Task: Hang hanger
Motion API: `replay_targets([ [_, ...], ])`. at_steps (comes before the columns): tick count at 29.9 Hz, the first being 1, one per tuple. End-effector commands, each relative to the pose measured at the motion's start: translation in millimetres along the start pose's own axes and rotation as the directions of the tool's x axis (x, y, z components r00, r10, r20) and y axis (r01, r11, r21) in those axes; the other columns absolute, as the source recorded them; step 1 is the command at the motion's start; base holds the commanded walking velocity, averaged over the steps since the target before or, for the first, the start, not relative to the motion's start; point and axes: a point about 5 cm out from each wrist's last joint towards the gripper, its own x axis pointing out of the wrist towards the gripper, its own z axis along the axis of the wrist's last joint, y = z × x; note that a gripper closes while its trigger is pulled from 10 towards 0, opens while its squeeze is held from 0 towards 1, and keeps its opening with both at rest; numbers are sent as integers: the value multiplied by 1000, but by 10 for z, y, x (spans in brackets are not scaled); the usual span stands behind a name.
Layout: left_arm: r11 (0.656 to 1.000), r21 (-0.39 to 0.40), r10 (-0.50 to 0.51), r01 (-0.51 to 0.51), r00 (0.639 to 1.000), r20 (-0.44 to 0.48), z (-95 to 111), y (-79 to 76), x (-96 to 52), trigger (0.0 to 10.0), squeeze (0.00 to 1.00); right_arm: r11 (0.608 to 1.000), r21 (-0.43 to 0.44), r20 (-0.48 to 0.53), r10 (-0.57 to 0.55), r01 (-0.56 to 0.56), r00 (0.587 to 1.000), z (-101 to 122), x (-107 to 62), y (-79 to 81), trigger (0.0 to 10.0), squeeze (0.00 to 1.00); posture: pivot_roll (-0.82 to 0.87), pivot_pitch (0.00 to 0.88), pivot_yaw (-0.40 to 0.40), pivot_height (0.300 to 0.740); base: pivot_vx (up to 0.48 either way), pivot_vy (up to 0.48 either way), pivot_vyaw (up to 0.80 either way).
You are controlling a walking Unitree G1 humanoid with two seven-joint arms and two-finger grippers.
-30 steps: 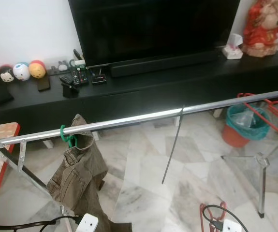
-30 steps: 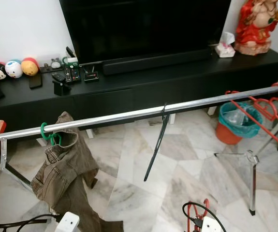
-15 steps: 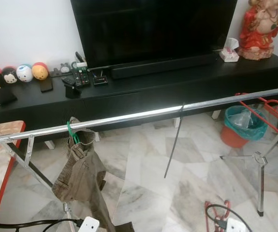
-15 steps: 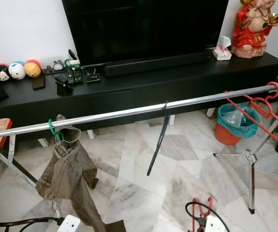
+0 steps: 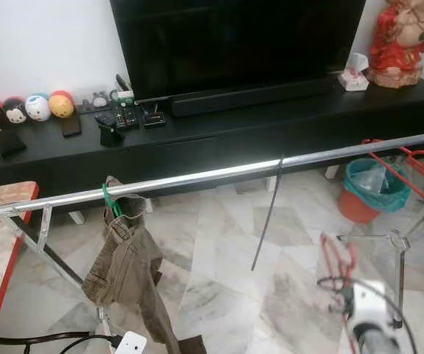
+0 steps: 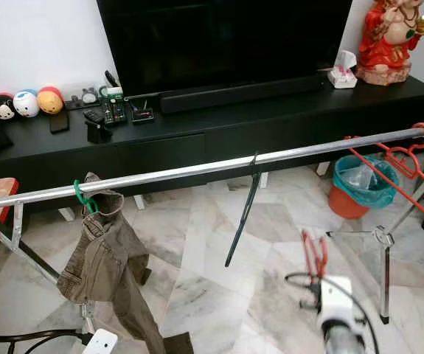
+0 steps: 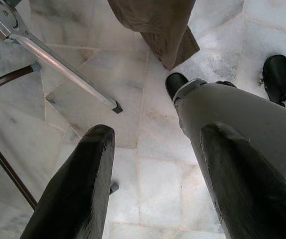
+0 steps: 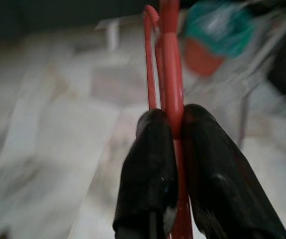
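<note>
A red hanger [image 8: 166, 74] is clamped between the fingers [image 8: 150, 164] of the right gripper [image 8: 175, 127], held low before the chrome rail [image 6: 197, 169] and below it. Brown trousers [image 6: 105, 258] are hung from a green hanger [image 6: 85, 198] on that rail. The left gripper [image 7: 152, 164] is pointed at the marble floor [image 7: 152, 124], fingers apart.

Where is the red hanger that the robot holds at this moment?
The red hanger is clamped in the right gripper, low on the robot's right side, below the metal rail and over the marble floor.
</note>
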Motion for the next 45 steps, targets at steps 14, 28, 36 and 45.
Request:
replay_targets([
  [14, 1000, 14, 20, -20, 1000, 12, 27, 50, -4, 10000, 0, 987, 61, 235, 132, -150, 963, 866, 351, 386, 10000, 0, -98, 2, 73, 740, 0, 0, 0],
  [28, 1000, 15, 10, -10, 1000, 16, 45, 26, 2, 10000, 0, 979, 41, 258, 182, -199, 949, 1080, 419, 348, 10000, 0, -104, 6, 70, 740, 0, 0, 0],
  [36, 1000, 11, 8, -8, 1000, 16, 40, 20, 2, 10000, 0, 972, -21, 192, 233, -234, 953, 1211, 502, 402, 10000, 0, -95, 5, 69, 740, 0, 0, 0],
  [45, 1000, 7, 13, -13, 1000, 12, 13, 41, -6, 10000, 0, 953, -71, 169, 303, -295, 938, 1433, 563, 546, 10000, 0, -84, 0, 67, 740, 0, 0, 0],
])
